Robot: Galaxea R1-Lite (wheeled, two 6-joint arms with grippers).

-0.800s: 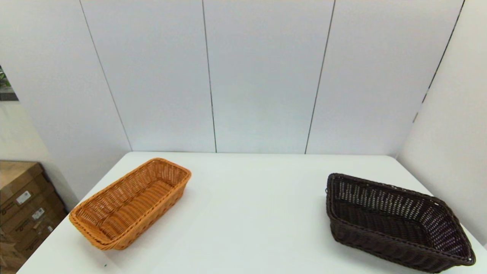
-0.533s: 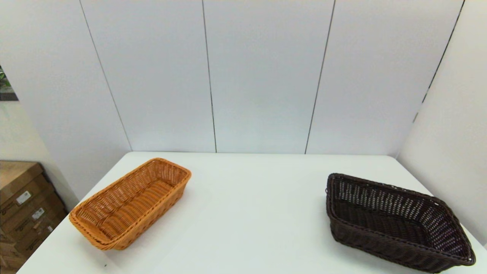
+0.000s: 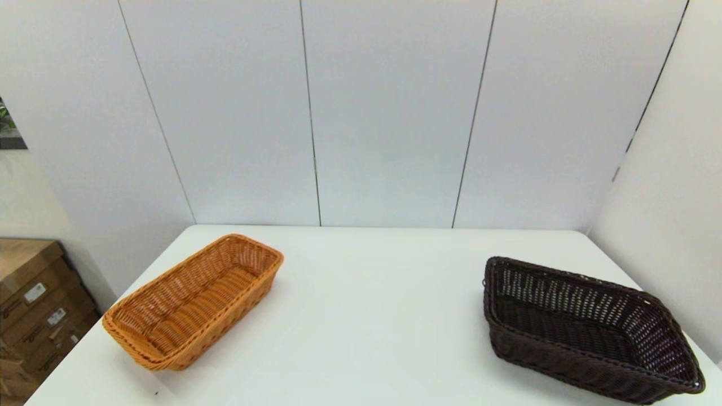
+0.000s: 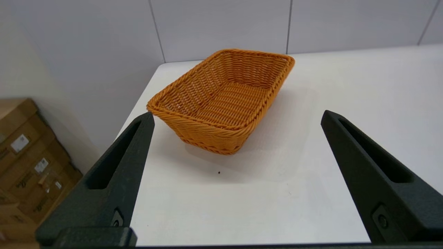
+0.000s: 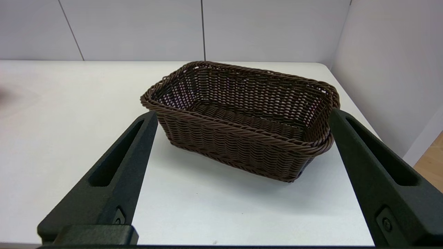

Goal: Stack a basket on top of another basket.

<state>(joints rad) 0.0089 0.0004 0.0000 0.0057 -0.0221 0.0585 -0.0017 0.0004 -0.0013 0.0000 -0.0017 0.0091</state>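
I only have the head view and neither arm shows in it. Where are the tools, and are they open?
Observer: The right tool is open, back at the near table edge, facing the dark basket, not touching it.
Operator: And the left one?
Observer: The left tool is open too, facing a short end of the orange basket, with bare table between them.
Operator: Anything inside either basket?
Observer: No. Both wrist views look into them and show only bare woven floors.
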